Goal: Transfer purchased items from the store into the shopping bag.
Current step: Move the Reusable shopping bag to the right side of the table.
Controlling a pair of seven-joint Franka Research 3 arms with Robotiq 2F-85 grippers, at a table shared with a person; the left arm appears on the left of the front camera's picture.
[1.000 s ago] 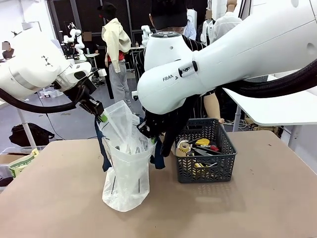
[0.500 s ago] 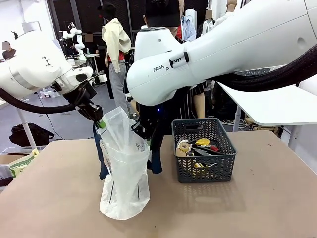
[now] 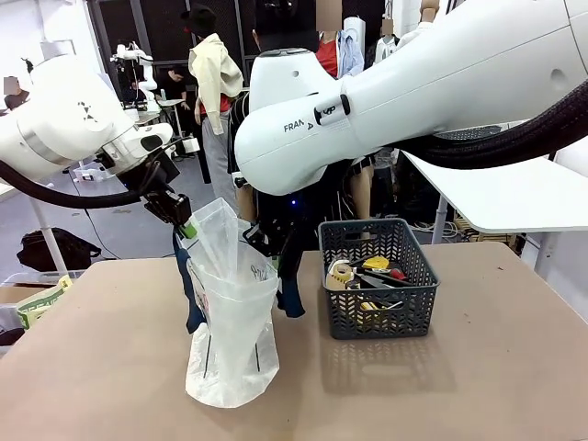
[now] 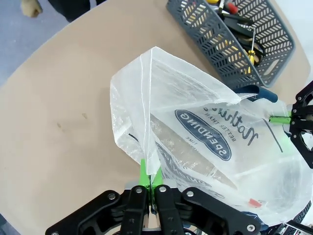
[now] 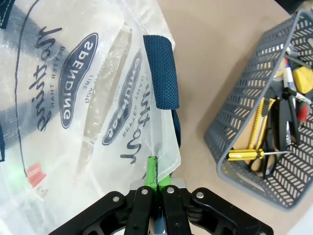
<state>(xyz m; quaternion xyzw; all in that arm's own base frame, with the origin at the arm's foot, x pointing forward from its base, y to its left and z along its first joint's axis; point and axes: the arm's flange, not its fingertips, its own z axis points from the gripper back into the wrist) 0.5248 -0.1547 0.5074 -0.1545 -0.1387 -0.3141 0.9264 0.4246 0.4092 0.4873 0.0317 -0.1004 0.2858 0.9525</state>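
The shopping bag point(image 3: 230, 322) stands on the table, translucent white with navy handles, and both grippers hold its mouth apart. My left gripper point(image 3: 188, 228) is shut on the bag's left rim, with the green pads point(image 4: 145, 172) pinching the plastic point(image 4: 205, 142). My right gripper point(image 3: 266, 250) is shut on the right rim point(image 5: 157, 178), beside a navy handle point(image 5: 161, 73). The store point(image 3: 381, 312), a dark grey basket, sits to the right of the bag. It holds the purchased items: a cream roll point(image 3: 342, 272), a red-handled tool point(image 3: 395, 273) and yellow-handled tools point(image 5: 244, 154).
A person stands behind the table's far edge, mostly hidden by my right arm point(image 3: 367, 110). The basket point(image 4: 215, 34) lies close to the bag's right side point(image 5: 244, 98). Bare brown tabletop point(image 3: 459, 395) stretches in front and to both sides.
My right arm has swung left and upward, and the bag has shifted slightly left with it. The left gripper has barely moved. Both grips on the rim hold.
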